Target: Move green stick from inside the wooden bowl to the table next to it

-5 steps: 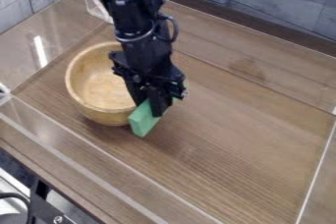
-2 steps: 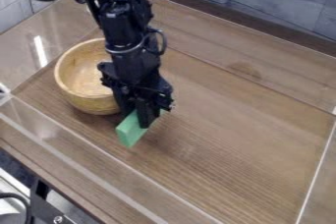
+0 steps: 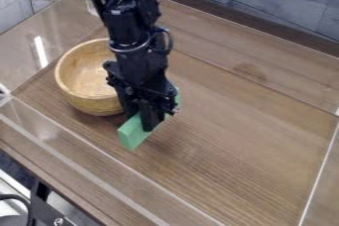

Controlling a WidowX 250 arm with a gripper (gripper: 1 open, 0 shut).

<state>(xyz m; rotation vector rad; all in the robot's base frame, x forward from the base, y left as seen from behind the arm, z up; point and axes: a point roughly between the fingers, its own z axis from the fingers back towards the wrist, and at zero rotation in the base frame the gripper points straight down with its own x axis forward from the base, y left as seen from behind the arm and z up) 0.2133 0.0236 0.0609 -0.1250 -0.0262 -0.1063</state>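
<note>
Left of the frame's centre, the flat bright green stick (image 3: 133,132) is gripped slantwise by the black gripper (image 3: 149,117) beside the round tan wooden bowl (image 3: 82,77), and may topple or skid on the brown wood-grain table (image 3: 239,141) if released tilted.

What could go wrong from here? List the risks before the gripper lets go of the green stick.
1. The green stick hangs tilted from the shut gripper, its lower end at or near the table; once released it may topple or slide.
2. The stick is close to the wooden bowl, so it could fall against the bowl's wall.
3. Contact with the table cannot be confirmed; a release may drop it.
</note>
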